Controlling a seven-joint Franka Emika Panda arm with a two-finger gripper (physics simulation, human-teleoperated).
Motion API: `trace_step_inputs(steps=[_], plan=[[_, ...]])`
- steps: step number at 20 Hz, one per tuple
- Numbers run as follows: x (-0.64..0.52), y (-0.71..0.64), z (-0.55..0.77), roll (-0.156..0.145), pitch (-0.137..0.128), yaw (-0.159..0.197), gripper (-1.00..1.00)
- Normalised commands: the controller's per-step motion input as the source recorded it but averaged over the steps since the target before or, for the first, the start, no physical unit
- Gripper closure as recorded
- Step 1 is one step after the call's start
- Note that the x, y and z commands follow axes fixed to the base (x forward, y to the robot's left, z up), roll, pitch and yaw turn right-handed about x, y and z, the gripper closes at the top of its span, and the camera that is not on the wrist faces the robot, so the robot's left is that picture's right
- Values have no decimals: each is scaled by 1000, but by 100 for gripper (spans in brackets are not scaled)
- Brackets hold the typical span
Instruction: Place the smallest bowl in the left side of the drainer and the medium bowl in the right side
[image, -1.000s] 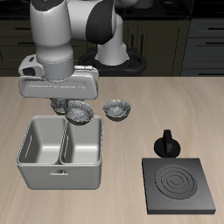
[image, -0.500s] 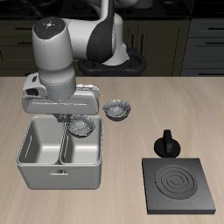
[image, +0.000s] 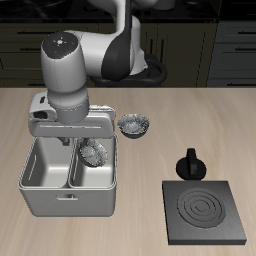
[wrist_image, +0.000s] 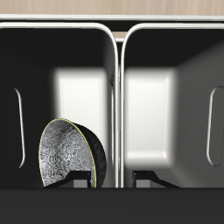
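The drainer (image: 45, 203) is a light grey two-compartment tub near the table's front. My gripper (image: 83, 146) hangs over its back rim, open, having let go of a dark-rimmed, silver-speckled bowl (image: 94, 153) that looks like the smallest bowl. The bowl is tilted on edge and sits low inside the left compartment, close to the middle wall (wrist_image: 116, 96). In the wrist view the bowl (wrist_image: 68, 154) shows its glittery inside just ahead of my gripper (wrist_image: 114, 179). An alike bowl (image: 134, 125) rests on the table behind the drainer; I cannot tell if it is the medium bowl.
A black square stove plate (image: 204, 212) lies near the front edge, with a small black pot-like object (image: 190, 163) just behind it. The drainer's other compartment (wrist_image: 166, 96) holds nothing. The arm hides part of the table behind the drainer.
The gripper has come forward and down with the bowl, from above the table behind the drainer to over the drainer's middle wall, and the bowl is now inside the left compartment. The bowl on the table has not moved.
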Motion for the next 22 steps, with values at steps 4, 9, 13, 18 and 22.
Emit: trace_step_inputs(steps=[4,9,13,18,22], plan=[[-88,103,-19,19,-5,15,-100],[-134,162,155,25,-46,19,-100],[-308,185,281,0,-57,-41,-100],[-471,180,312,-32,-104,-5,-100],[-572,182,180,-39,-91,30,-100]])
